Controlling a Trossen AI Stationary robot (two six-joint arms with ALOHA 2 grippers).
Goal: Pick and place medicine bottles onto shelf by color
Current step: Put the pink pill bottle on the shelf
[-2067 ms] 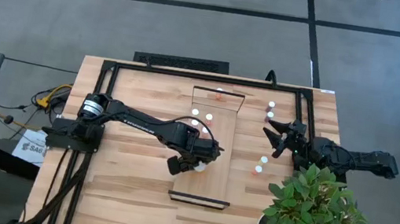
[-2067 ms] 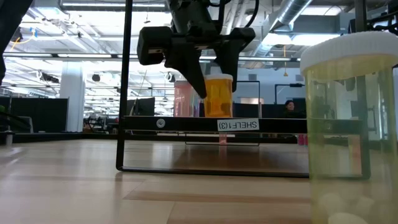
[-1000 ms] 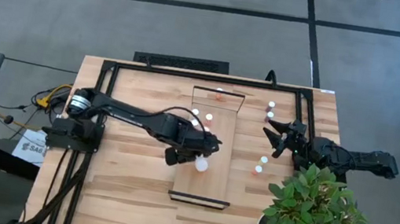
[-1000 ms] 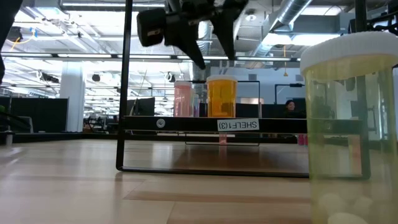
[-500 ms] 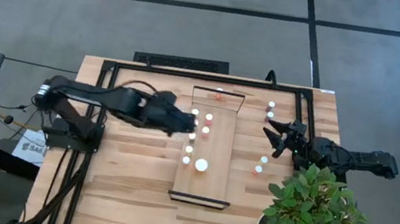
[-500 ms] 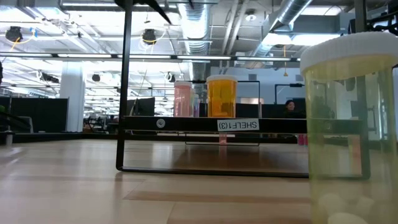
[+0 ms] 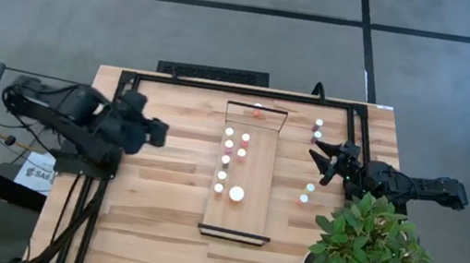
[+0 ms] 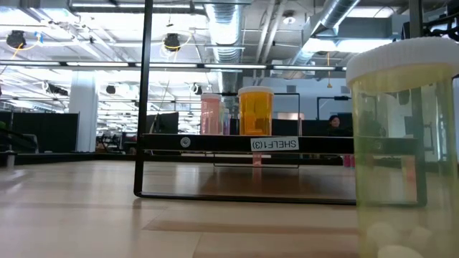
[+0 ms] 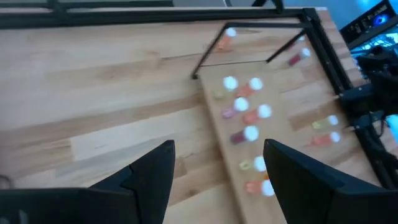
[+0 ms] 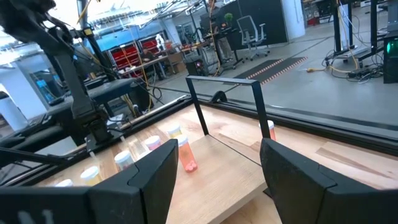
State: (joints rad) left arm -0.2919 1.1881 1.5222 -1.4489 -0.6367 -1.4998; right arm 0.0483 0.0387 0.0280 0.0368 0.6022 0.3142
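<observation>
Over at the surface's (image 7: pixel 156 222) left edge sits the left hand (image 7: pixel 157 131), fingers parted and gripping nothing, well clear of the shelf (image 7: pixel 253 211). On that shelf in the middle stand several white-capped medicine bottles (image 7: pixel 225 161), the larger-capped bottle (image 7: pixel 236 192) nearest its front rail. On the right, the right hand (image 7: pixel 318 153) hovers wide open and empty near a few loose bottles (image 7: pixel 304 198).

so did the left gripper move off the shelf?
Yes. The left gripper has pulled back from over the shelf toward the table's left edge, empty.
</observation>
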